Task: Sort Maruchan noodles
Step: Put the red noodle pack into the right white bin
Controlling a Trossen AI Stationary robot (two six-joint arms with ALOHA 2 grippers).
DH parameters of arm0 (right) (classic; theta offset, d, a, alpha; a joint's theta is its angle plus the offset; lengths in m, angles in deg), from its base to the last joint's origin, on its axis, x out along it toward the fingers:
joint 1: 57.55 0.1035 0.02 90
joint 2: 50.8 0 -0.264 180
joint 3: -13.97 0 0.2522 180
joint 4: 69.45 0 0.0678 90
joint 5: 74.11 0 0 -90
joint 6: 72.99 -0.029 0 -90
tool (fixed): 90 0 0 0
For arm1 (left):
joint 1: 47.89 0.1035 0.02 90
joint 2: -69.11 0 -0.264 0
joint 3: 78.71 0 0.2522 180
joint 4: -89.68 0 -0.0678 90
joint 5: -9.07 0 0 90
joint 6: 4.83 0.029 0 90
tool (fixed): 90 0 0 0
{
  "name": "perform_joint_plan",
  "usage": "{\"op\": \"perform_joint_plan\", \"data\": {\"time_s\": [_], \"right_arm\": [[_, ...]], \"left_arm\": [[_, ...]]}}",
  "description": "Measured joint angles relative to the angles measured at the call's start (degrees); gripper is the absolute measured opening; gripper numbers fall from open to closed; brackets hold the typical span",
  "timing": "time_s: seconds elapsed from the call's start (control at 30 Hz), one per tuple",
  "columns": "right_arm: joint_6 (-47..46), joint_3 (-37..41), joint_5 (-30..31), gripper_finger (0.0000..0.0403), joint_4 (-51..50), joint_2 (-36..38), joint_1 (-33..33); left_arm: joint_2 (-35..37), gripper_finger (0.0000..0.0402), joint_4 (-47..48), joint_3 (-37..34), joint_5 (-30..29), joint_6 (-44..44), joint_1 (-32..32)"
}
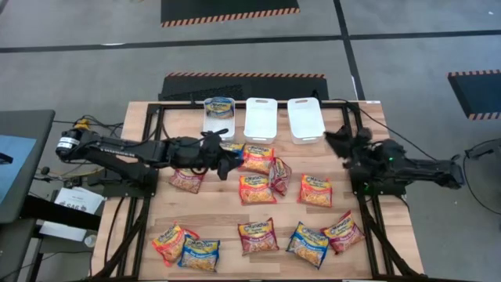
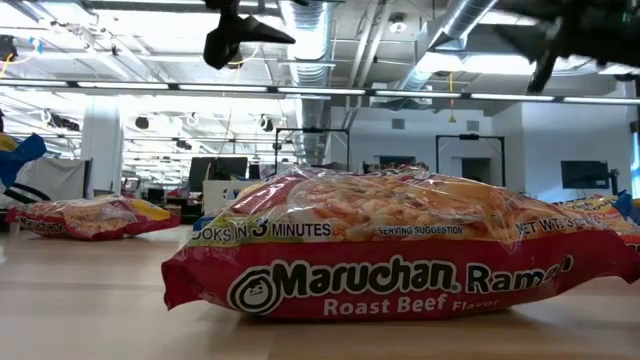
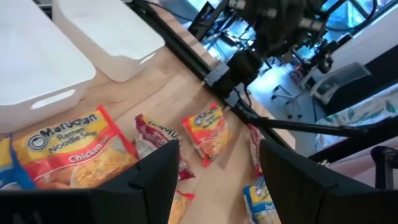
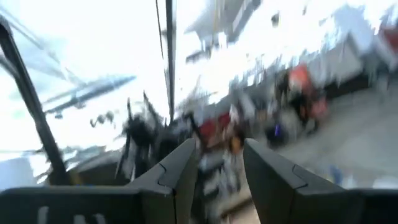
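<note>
Maruchan noodle packets lie flat across the wooden table. In the high view I see an orange one [image 1: 257,158], a dark red one [image 1: 188,180], and a near row with a blue one [image 1: 200,254]. Another blue packet [image 1: 219,108] lies in the left white tray. A dark red Roast Beef packet [image 2: 400,250] fills the low view. My left gripper [image 1: 227,159] hovers open above the packets near the left tray. Its wrist view shows the orange Chicken packet [image 3: 68,149] beside its fingers, gripper [image 3: 219,149]. My right gripper [image 1: 340,141] is raised at the table's right side, open [image 4: 221,155] and holding nothing.
Three white trays sit in a row at the far edge: left [image 1: 213,125], middle [image 1: 261,119], right [image 1: 305,119]. A black metal frame [image 1: 153,149] borders the table on both sides. Bare wood shows between the middle and near rows of packets.
</note>
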Motion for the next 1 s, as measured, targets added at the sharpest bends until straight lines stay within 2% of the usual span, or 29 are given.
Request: {"op": "perform_joint_plan", "data": {"time_s": [0.1,0.27,0.4,0.5,0.67,0.77,1.0], "right_arm": [[6.59,-6.54,-0.73,0.0159,-3.06,-2.62,-1.72],[18.19,-19.21,-0.89,0.0159,-13.88,-11.97,-4.29],[20.71,-26.69,-0.89,0.0159,-20.32,-18.93,-5.35],[21.87,-30.45,-1.49,0.0159,-20.92,-22.08,-5.30],[33.48,-34.89,-5.62,0.0159,-20.01,-27.56,-5.25],[35.73,-37.89,-7.70,0.0161,-21.63,-32.19,-5.28],[41.15,-46.35,-7.86,0.0187,-39.46,-43.75,-7.68]], "left_arm": [[0.00,0.0208,-0.34,0.02,-1.06,0.05,-0.63],[0.00,0.0208,0.04,0.00,-1.36,0.83,-0.68],[0.00,0.0208,0.18,0.02,-1.35,3.65,-0.68],[0.00,0.0208,0.38,0.00,-1.33,4.89,-0.68],[0.00,0.0208,0.78,0.00,-1.10,5.46,-0.68],[0.00,0.0208,0.74,0.01,-0.46,5.46,-0.68],[0.00,0.0208,0.85,0.01,2.19,5.86,-0.66]]}}
